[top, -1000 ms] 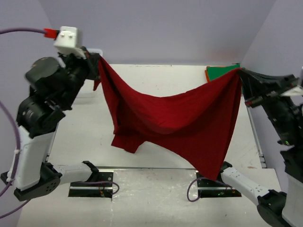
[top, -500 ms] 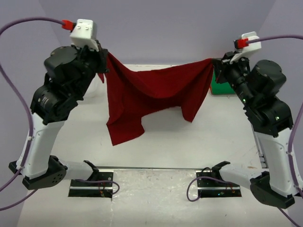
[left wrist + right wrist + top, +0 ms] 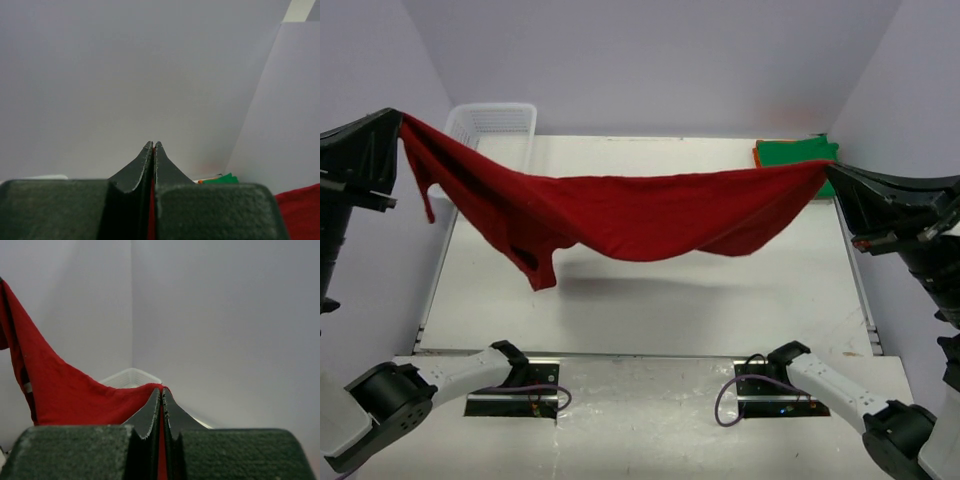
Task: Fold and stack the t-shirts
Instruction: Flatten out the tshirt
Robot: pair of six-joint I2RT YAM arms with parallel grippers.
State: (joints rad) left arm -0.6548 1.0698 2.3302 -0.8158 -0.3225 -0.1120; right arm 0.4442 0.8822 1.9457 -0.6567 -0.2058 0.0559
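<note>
Dark red cloth fills the middle of the overhead view. The dark red t-shirt (image 3: 620,215) hangs in the air above the table (image 3: 650,300), stretched sideways between the two arms, whose bases sit at the bottom edge of the frame. Its middle sags in a shallow curve, and a loose part droops lower at centre left, casting a shadow on the white table surface below.

The left gripper (image 3: 398,122), at the upper left of the frame, is clamped tight on one end of the shirt. Its wrist view shows the jaws pressed together with a thin red strip of cloth between them. The right gripper (image 3: 828,172), at the right edge, is likewise closed hard on the other end. A red sliver is pinched between its jaws in its own wrist view, and the shirt slopes away to the left.

Farther back, the white mesh basket (image 3: 495,125) stands at the far left corner of the table, partly behind the raised cloth. At the far right corner the green t-shirt (image 3: 795,152) lies folded flat, with the orange t-shirt (image 3: 758,157) showing as a thin edge along its left side
</note>
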